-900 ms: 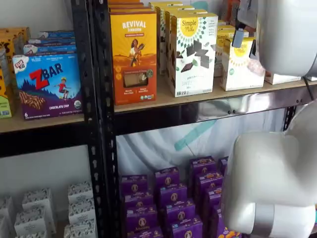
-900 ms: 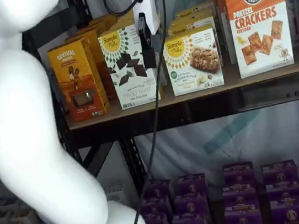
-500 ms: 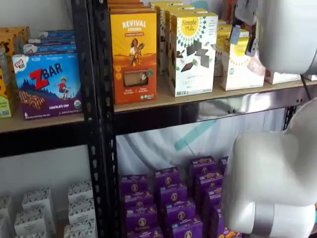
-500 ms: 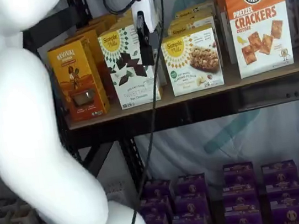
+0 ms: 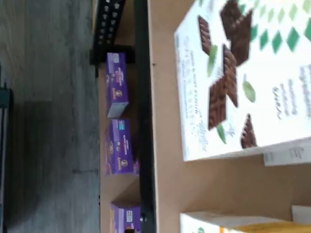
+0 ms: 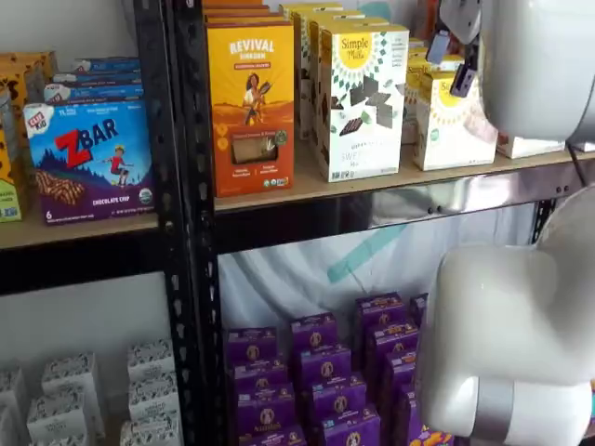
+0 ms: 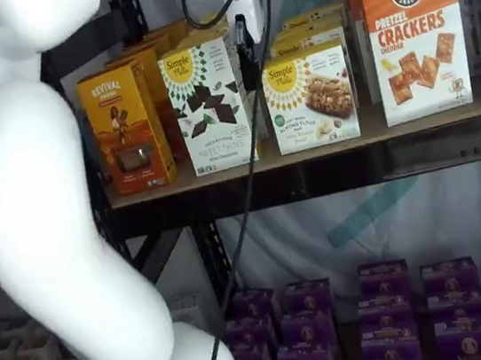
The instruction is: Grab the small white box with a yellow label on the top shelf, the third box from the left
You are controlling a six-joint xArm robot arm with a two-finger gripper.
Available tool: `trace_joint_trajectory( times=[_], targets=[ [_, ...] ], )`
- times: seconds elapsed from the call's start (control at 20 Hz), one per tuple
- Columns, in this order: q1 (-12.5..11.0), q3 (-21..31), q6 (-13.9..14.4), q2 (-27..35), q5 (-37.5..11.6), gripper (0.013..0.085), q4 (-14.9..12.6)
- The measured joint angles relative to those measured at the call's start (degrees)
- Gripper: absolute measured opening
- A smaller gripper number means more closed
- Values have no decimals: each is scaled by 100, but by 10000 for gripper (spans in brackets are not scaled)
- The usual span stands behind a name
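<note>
Boxes fill the wrist view. The tall white box (image 5: 243, 73) with brown chocolate shapes is very close. It stands on the tan board of the top shelf (image 5: 165, 145). At one edge, a corner of the small white box (image 5: 243, 224) peeks in, with some yellow on it. Purple boxes (image 5: 116, 87) sit far below.

In a shelf view, the gripper (image 6: 451, 65) hangs in front of the small white box (image 6: 454, 125). It has gone up a little since a moment ago. The box has not moved.

In a shelf view from the other side, the gripper (image 7: 246, 58) is between the tall box and the small white box (image 7: 310, 99). It is higher now and a bit closer to the small box. Only a dark finger shows side-on, but the claw is open. It holds nothing.

I think the arm is lining up with the small box. The grab is not done yet.
</note>
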Motion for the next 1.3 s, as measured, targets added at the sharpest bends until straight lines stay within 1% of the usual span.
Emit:
trace_joint_trajectory(
  times=[0.25, 0.3, 0.35, 0.45, 0.5, 0.55, 0.65, 0.8, 0.95, 1.15, 1.3],
  targets=[
    [50, -227, -22, 344, -189, 850, -98],
    [94, -321, -18, 466, -203, 850, -220],
    [108, -352, -12, 506, -185, 850, -265],
    [171, -500, 13, 678, -81, 850, -456],
    [199, -613, 36, 780, 49, 850, -542],
    [224, -724, 60, 884, 184, 850, -598],
    [255, -793, 83, 956, 259, 850, -663],
    [289, -854, 111, 1035, 276, 850, -684],
    [335, -899, 139, 1085, 281, 850, -765],
    [314, -1053, 157, 1206, 381, 850, -645],
    [399, -1036, 197, 1213, 257, 850, -782]
  ],
)
